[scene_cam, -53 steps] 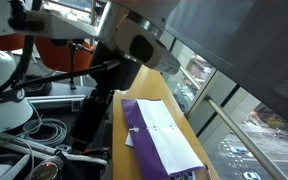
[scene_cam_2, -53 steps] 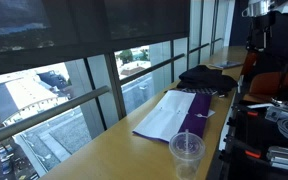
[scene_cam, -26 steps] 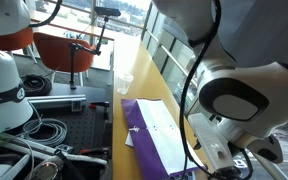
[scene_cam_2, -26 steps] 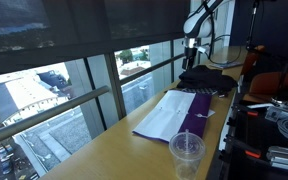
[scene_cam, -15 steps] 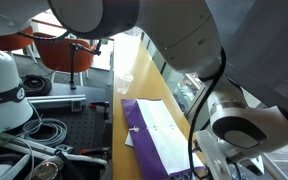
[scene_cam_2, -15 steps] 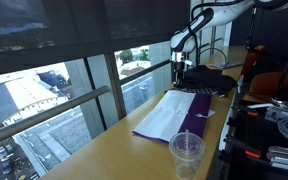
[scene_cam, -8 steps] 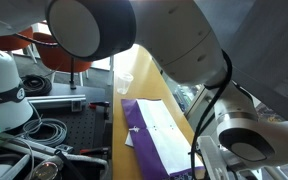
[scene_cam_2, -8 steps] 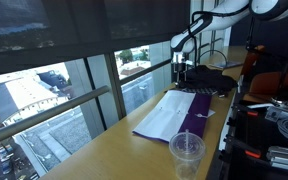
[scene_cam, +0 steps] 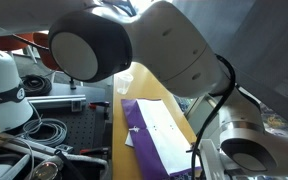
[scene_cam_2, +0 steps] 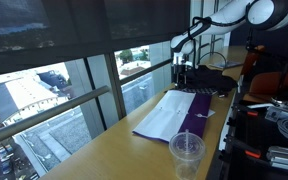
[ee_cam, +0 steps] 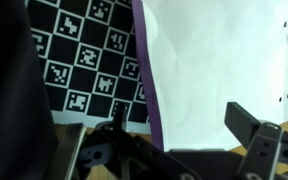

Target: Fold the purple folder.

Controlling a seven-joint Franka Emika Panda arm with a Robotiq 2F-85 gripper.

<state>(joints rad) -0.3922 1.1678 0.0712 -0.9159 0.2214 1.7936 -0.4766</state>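
1. Lying open and flat on the desk (scene_cam_2: 102, 155) by the window, the purple folder (scene_cam_2: 180, 114) shows its white sheet (ee_cam: 224, 60) face up in both exterior views. Neither cover is lifted.
2. The gripper (ee_cam: 184, 150) hovers over the folder's far end, near a black bundle (scene_cam_2: 209, 80). Its jaws are spread apart and hold nothing. Below them the wrist view shows the folder's purple edge beside a checkered board (ee_cam: 79, 50).
3. Folding has not begun, as far as I can judge: the approach looks nearly made, but nothing is gripped.
4. Left to do: catch a cover edge, swing it over the sheet, and press it shut.
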